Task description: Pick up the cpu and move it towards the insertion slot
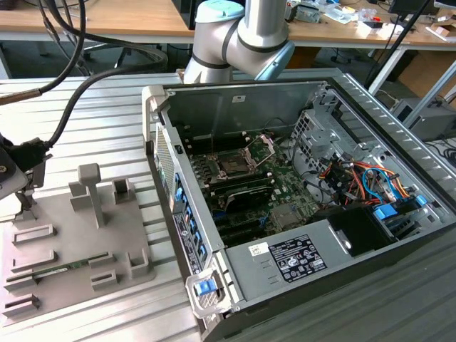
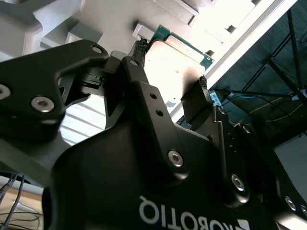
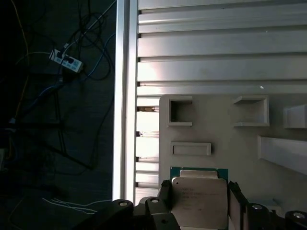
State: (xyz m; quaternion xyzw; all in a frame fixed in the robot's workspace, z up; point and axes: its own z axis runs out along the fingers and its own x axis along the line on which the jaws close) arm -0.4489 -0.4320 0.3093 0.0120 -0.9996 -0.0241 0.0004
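- Silvery cpu (image 3: 199, 203) is clamped between our fingers (image 3: 234, 203), just over the grey tray (image 3: 216, 129).
- We judge the pickup about done; the slot (image 1: 234, 165) in the case (image 1: 235, 100) stands well apart, carry not yet made.

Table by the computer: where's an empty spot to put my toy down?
The ribbed table is bare between the grey tray and the black cable. Inside the computer case it is crowded with boards and wires. The tray's edge is taken too: the gripper holds the chip there.
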